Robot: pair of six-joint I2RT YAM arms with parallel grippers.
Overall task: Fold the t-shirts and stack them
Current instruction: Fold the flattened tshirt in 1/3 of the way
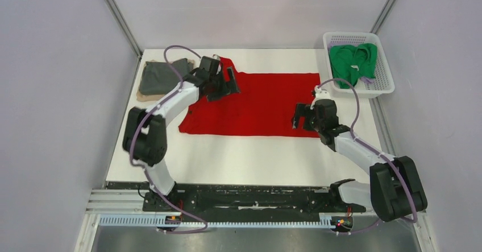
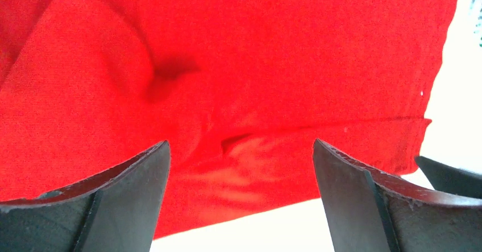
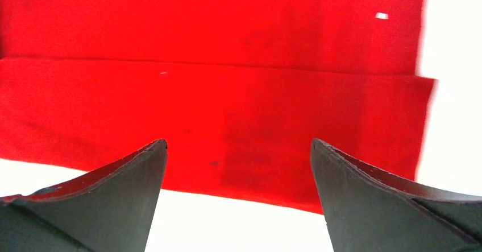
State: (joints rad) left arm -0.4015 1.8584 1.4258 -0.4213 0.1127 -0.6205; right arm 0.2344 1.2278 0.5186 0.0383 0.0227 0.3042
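Note:
A bright red t-shirt [image 1: 258, 104] lies spread flat on the white table [image 1: 244, 161], one long side folded over. My left gripper [image 1: 230, 84] hangs open over its upper left part, near the sleeve; in the left wrist view red cloth [image 2: 239, 64] with a small crease fills the frame between the fingers. My right gripper [image 1: 301, 117] hangs open over the shirt's lower right corner; in the right wrist view the folded red edge [image 3: 227, 110] lies between the fingers. A dark grey shirt [image 1: 159, 75] lies folded on a tan one [image 1: 142, 96] at the far left. A green shirt [image 1: 352, 61] sits in the basket.
The white lattice basket [image 1: 386, 81] stands at the far right corner of the table. Grey enclosure walls with metal posts close in the sides and back. The arm bases and a rail run along the near edge.

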